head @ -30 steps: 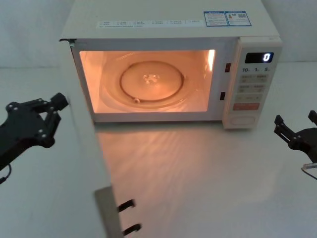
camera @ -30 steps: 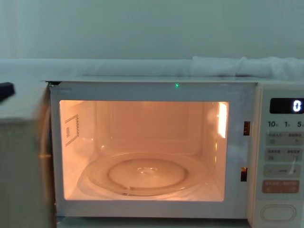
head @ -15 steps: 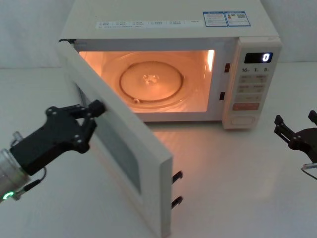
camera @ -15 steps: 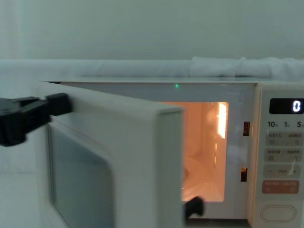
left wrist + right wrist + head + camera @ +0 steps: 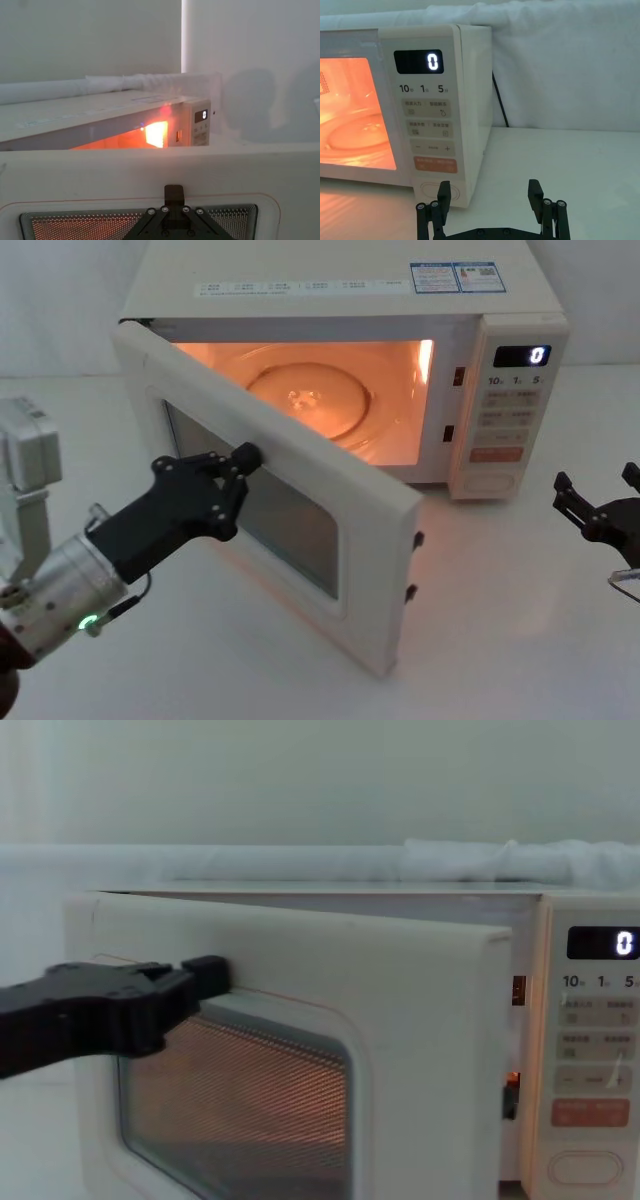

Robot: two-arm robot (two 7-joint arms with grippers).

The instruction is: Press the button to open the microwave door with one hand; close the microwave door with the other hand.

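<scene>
The microwave door (image 5: 372, 525) stands partly open, hinged on the left, its window (image 5: 240, 1110) facing me. My left gripper (image 5: 246, 455), black on a white arm with a green light, is shut, and its tip rests against the door's outer face above the window (image 5: 174, 192) (image 5: 208, 974). The wide oval button (image 5: 489, 481) sits at the bottom of the control panel (image 5: 585, 1167). My right gripper (image 5: 598, 500) hovers open over the table to the right of the microwave, a short way in front of the button (image 5: 429, 189), touching nothing (image 5: 490, 193).
The oven cavity (image 5: 330, 390) glows orange with a glass turntable inside. The display (image 5: 419, 62) reads 0. A black cord (image 5: 500, 107) runs down behind the microwave. White table surface (image 5: 500, 620) lies in front and to the right; a padded white wall stands behind.
The door has swung from wide open to roughly half shut, with my left gripper following against its outer face. The right gripper has stayed put.
</scene>
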